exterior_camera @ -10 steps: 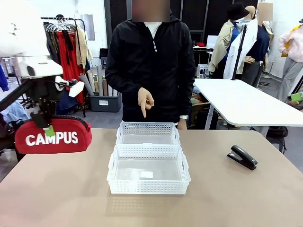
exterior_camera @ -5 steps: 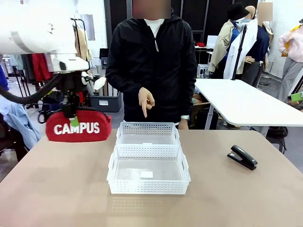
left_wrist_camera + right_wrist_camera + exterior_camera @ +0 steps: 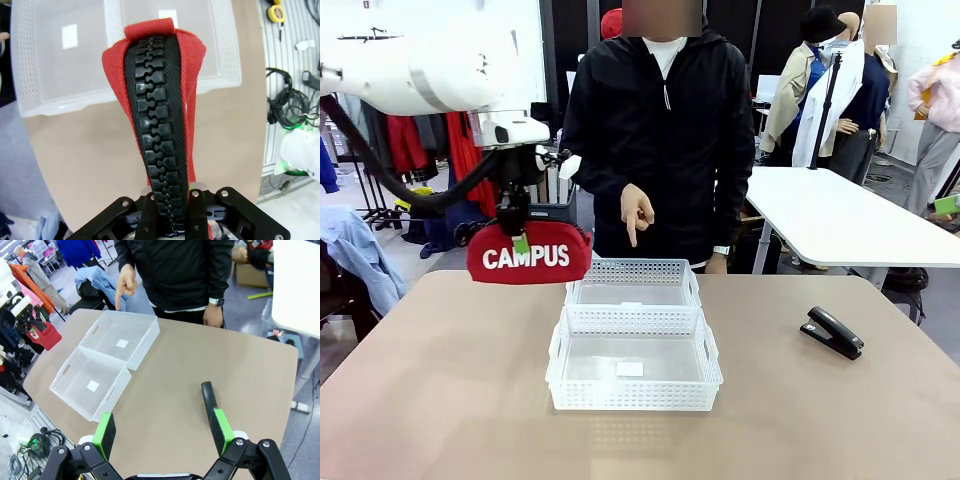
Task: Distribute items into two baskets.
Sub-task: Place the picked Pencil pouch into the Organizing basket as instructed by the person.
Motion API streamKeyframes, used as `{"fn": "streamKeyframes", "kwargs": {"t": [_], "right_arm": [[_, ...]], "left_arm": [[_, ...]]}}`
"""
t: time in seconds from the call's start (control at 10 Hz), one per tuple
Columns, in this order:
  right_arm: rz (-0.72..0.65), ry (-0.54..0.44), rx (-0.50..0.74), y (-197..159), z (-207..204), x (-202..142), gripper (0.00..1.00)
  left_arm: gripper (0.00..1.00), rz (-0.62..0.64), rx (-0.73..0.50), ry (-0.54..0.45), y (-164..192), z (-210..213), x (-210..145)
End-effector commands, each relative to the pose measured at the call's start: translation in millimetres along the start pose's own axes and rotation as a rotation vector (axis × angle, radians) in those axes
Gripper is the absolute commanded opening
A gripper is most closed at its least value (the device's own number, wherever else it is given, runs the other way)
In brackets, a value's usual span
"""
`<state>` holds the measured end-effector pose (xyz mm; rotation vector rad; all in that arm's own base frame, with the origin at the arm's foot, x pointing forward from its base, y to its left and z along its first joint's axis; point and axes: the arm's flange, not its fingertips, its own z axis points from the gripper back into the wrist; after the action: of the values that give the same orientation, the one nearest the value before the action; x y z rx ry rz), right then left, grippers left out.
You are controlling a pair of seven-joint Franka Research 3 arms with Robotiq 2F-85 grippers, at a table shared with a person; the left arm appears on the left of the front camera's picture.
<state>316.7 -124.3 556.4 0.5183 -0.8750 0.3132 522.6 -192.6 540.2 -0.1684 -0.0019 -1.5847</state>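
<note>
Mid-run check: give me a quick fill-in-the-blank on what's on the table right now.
The left tool is ____ on the red pouch.
The right tool stands ____.
The far basket and near basket are both ____.
The black stapler lies ____ the baskets.
Missing: shut; open; empty; outside.

Left arm reaching in from 9 o'clock, wrist turned straight down, left tool (image 3: 518,238) pinched tight on the red pouch (image 3: 530,257), right tool (image 3: 157,412) held high, tilted downward, fingers spread wide
</note>
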Motion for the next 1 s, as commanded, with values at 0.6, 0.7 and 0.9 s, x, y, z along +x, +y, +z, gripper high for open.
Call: {"fn": "streamKeyframes", "kwargs": {"t": [0.6,0.7,0.9], "right_arm": [[-0.003,-0.012,0.01,1,-1,2,1.0],[-0.003,-0.012,0.01,1,-1,2,1.0],[-0.003,-0.012,0.01,1,-1,2,1.0]], "left_arm": [[0.0,-0.059,0.045,-0.057,73,-8,79],[0.0,-0.07,0.065,-0.04,83,-13,89],[0.0,-0.089,0.097,-0.015,107,-22,107]]}}
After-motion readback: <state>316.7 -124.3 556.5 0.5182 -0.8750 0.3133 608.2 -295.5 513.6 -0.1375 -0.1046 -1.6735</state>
